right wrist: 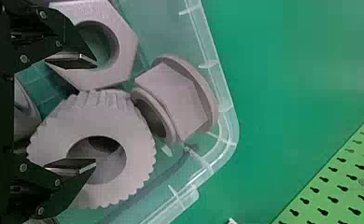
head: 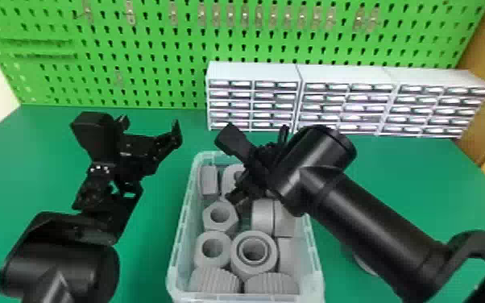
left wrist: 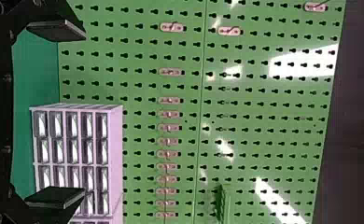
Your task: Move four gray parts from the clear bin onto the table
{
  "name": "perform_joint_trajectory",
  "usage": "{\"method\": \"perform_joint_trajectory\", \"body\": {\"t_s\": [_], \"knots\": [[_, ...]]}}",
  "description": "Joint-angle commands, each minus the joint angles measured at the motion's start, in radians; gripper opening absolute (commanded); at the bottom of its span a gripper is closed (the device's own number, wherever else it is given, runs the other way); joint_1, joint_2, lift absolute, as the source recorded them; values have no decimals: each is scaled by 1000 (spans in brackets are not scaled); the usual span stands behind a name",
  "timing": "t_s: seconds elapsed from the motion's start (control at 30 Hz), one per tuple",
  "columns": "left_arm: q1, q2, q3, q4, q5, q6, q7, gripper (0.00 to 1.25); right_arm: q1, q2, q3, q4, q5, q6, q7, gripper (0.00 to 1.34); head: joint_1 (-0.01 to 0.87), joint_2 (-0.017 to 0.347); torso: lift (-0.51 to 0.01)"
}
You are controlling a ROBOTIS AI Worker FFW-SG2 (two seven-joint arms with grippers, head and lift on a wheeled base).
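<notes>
at the near end of the clear bin (head: 178,237) sit two ribbed gray parts (head: 213,281), side by side. just beyond them are two round gray parts with holes (head: 253,253), and on their right one more gray part (head: 289,252), partly cut off from sight. farther in, one six-sided nut (head: 220,216) lies toward the left wall, with gray curved pieces (head: 262,217) on the right; i cannot tell whether those are one part or two. at the far end two more gray parts (head: 209,179) show, one partly behind the right gripper (head: 239,199).

that gripper is over the far half of the bin, its two fingers apart and clamped on nothing. its wrist view shows four parts in the bin: one cut off at the left edge, one toothed ring (right wrist: 96,179), one large six-sided nut (right wrist: 126,51) and one flanged six-sided part (right wrist: 175,98) near the rounded corner.

the left gripper (head: 150,121) is above the green table (head: 153,241), left of the bin, its two fingers apart with nothing between them.

at the back of the table stand three drawer cabinets (head: 251,73) in a row, and behind them rises one green pegboard (head: 149,44) with over ten clips (head: 230,15).
</notes>
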Motion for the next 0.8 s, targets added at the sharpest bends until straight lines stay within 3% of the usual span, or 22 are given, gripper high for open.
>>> {"method": "perform_joint_trajectory", "body": {"t_s": [0.0,0.77], "knots": [[0,0,2,0,0,0,-2,1134,-4,0,-5,24,0,-24,-4,831,686,26,-50],[-5,0,0,3,2,0,-8,1134,-15,8,-6,158,-48,-187,-10,831,686,26,-50]]}}
